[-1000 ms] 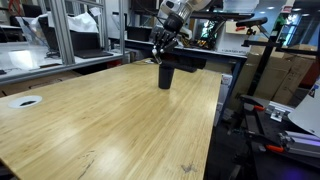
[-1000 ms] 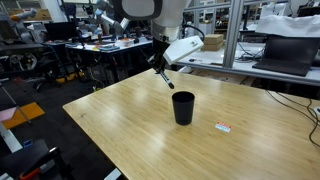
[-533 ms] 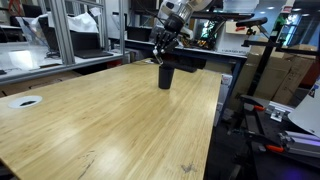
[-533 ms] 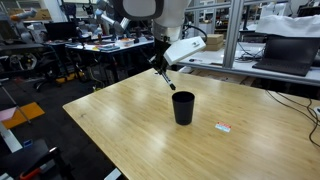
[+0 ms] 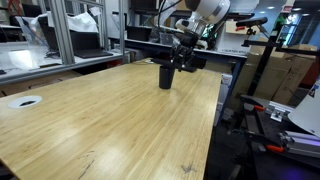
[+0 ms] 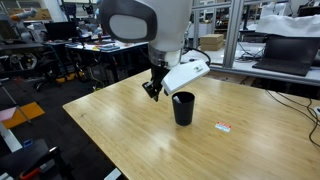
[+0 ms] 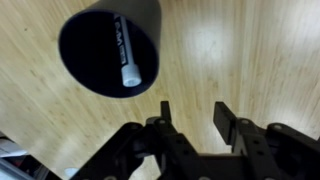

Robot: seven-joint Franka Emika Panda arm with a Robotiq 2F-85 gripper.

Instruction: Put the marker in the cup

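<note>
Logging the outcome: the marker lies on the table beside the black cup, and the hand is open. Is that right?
No. The marker is inside the black cup, not on the table beside it; the wrist view shows it. The hand is open, as you say.

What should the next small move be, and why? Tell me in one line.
Probably lift the gripper straight up and away: the marker lies inside the cup, and the jaws stand open and empty, close beside the cup.
</note>
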